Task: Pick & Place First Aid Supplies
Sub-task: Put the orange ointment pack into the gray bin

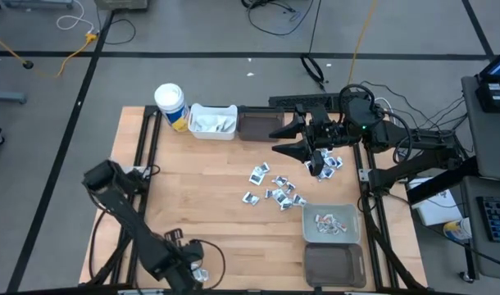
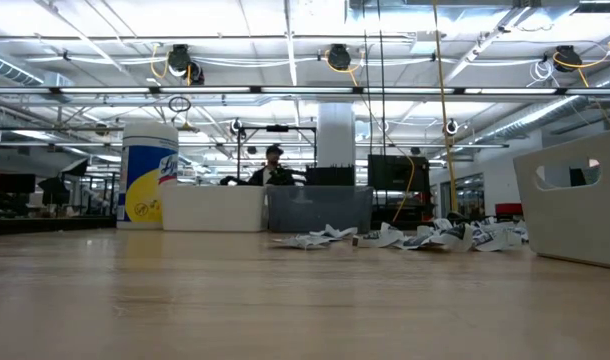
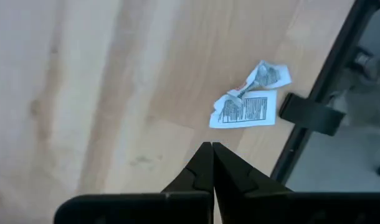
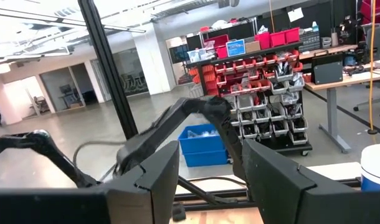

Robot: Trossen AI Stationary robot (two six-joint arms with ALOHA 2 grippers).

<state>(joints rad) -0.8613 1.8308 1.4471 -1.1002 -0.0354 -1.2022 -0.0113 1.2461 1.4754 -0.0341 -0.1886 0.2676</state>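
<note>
The first aid supplies (image 1: 275,188) lie as a loose pile of small white and silvery packets on the wooden table, right of its middle; in the low view the supplies (image 2: 405,238) show across the table. Two more packets (image 3: 247,102) lie flat near the table's front edge. My left gripper (image 3: 210,149) hangs above the table beside them, pointing down, shut with nothing between its fingers; in the high view my left gripper (image 1: 191,274) is at the front left. My right gripper (image 1: 274,141) is raised over the far side, level and open (image 4: 209,155).
At the far edge stand a white cup with a yellow band (image 1: 170,105), a white bin (image 1: 211,131) holding packets and a dark bin (image 1: 258,124). A grey bin (image 1: 332,211) with packets and a dark bin (image 1: 334,264) stand at the front right. The table's dark frame rail (image 3: 314,112) runs close by.
</note>
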